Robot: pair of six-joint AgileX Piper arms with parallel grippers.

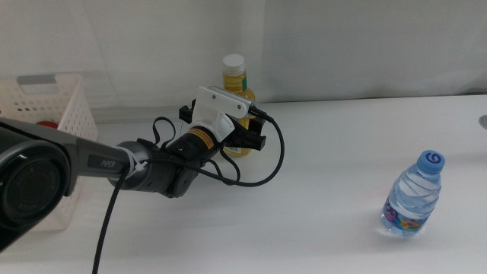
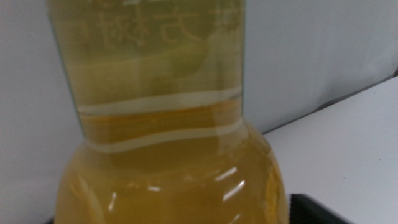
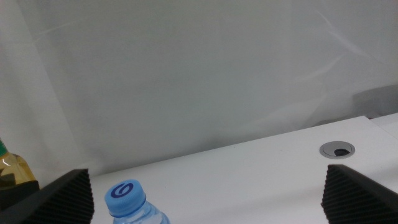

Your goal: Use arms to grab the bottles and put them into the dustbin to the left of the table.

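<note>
Left gripper, middle view: we see the left gripper (image 1: 242,131) at the end of the left arm (image 1: 91,164), which comes in from the left side; it is at the yellow bottle (image 1: 236,95) near the back of the table (image 1: 327,152), one dark jaw showing in front of the bottle's lower body. From here we cannot tell whether the jaws press on it.
Yellow bottle, middle view: upright, white cap on top, its middle partly hidden behind the white wrist plate.
Water bottle, middle view: the water bottle (image 1: 413,195) with its blue cap stands upright toward the right front, well apart from the yellow bottle.
Dustbin, middle view: the white dustbin (image 1: 53,103) sits at the left edge, with something small and red just visible inside it.
Left wrist view: the yellow bottle (image 2: 168,124) fills much of the picture, very close. Only a dark jaw corner shows at the lower edge beside the bottle; we cannot tell if it grips.
Right wrist view: we see the right gripper (image 3: 208,202) with its jaws spread wide, the water bottle's blue cap (image 3: 126,198) between them and touching neither. A round grey grommet (image 3: 337,149) is set in the table beyond.
</note>
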